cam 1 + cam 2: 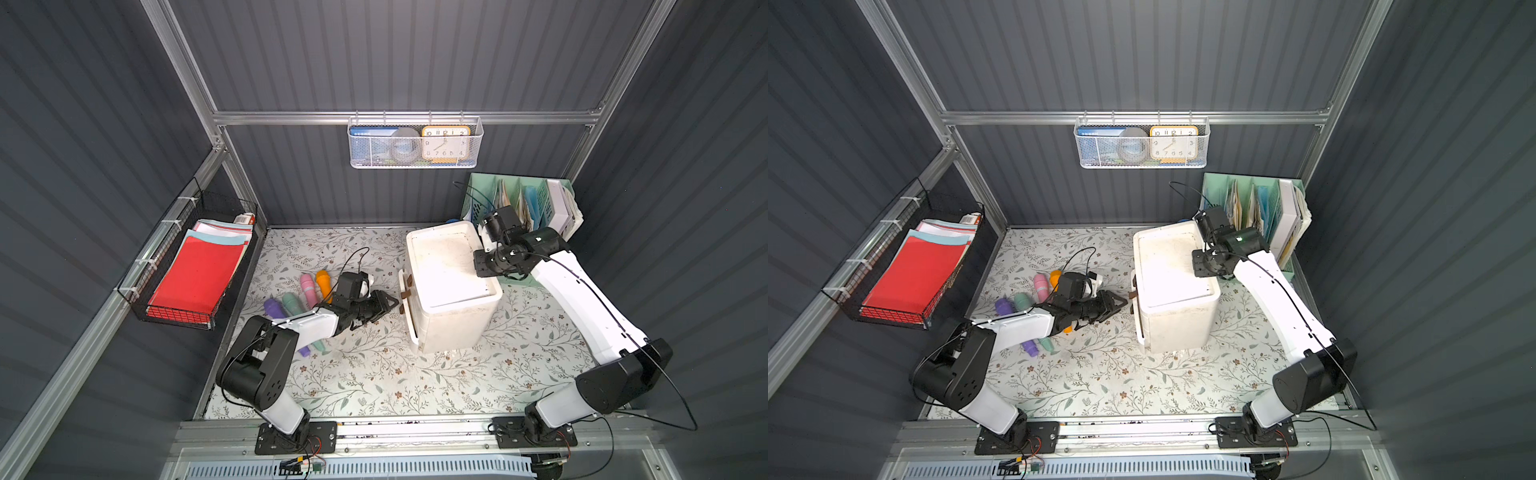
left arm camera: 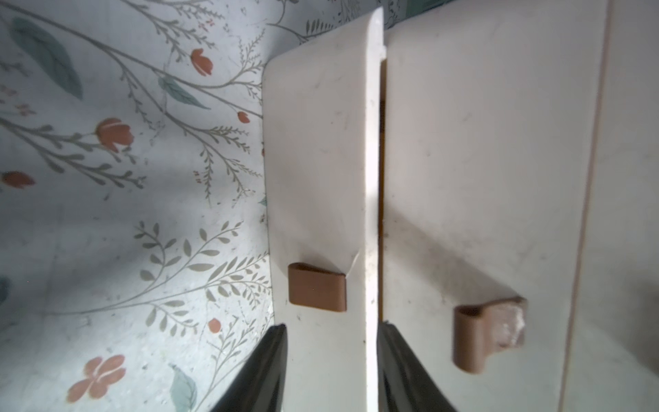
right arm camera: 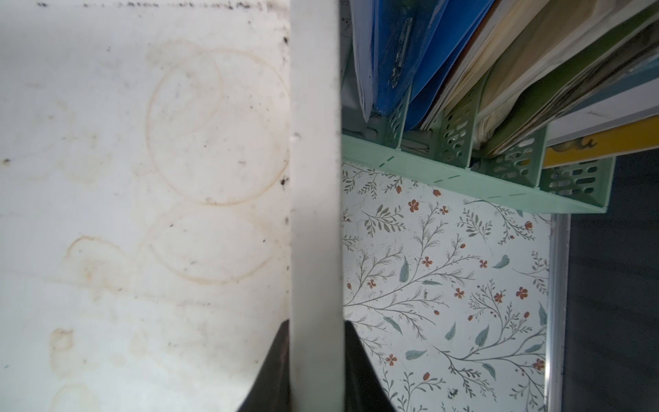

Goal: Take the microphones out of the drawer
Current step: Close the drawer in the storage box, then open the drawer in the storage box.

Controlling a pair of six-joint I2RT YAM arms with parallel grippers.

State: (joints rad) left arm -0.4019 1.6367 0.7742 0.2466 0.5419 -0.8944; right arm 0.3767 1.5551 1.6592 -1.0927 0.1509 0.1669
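Left gripper (image 2: pixel 333 326): jaws apart and empty, facing the front of the cabinet (image 1: pixel 444 266). The brown handle (image 2: pixel 317 289) sits just ahead, in line with the gap between the jaws, untouched.
Drawer (image 2: pixel 317 160): its front stands slightly proud of its neighbour, with a dark slit between the two. It is barely ajar and the interior is hidden.
Microphone: not visible inside the drawer. Judged to lie behind that front, straight ahead of the left gripper; its long axis cannot be told.
Coloured microphones (image 1: pixel 308 289): four in a row on the floral mat (image 1: pixel 374 374), beside the left arm and behind its gripper. Whether the task's own is among them cannot be told.
Right gripper (image 3: pixel 316 323): clamped on the raised rim (image 3: pixel 315 178) of the cabinet top, steadying it from above.
Nearer arm: the left, at the drawer fronts; the right reaches across the cabinet top.
Next move, as judged: close on the handle and pull straight away from the cabinet.
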